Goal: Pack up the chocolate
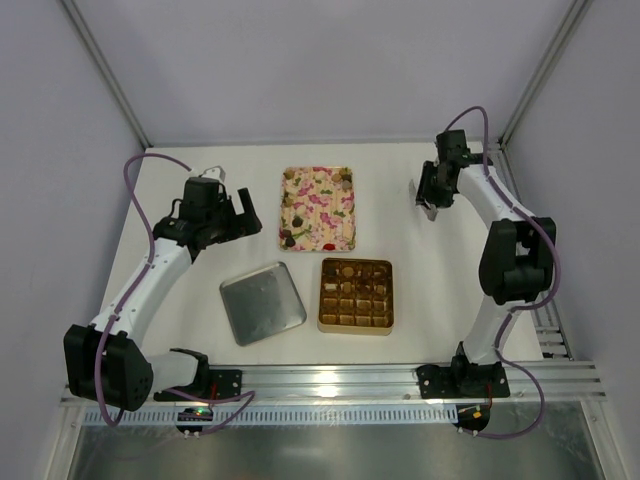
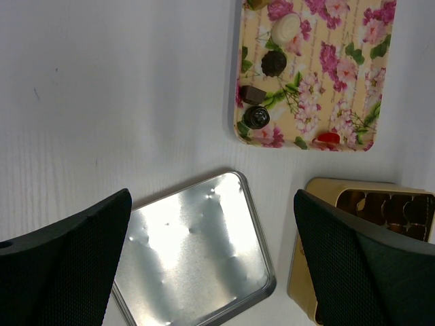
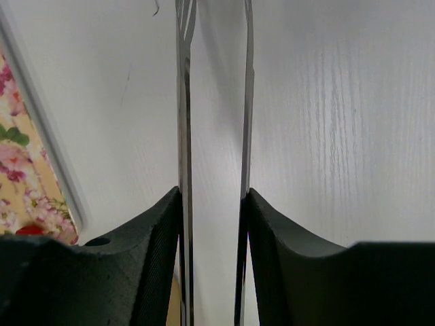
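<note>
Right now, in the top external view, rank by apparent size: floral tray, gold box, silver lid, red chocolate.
1. floral tray and gold box: too alike to rank.
2. silver lid, slightly smaller.
3. red chocolate, smallest by far.

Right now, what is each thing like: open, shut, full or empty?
Box, open, lid off.
Lid, lying flat beside the box.
Tray, holding sweets.
Chocolates, loose on the tray.
Left claw, open, empty.
Right claw, shut on tongs.
Tongs, tips apart.
</note>
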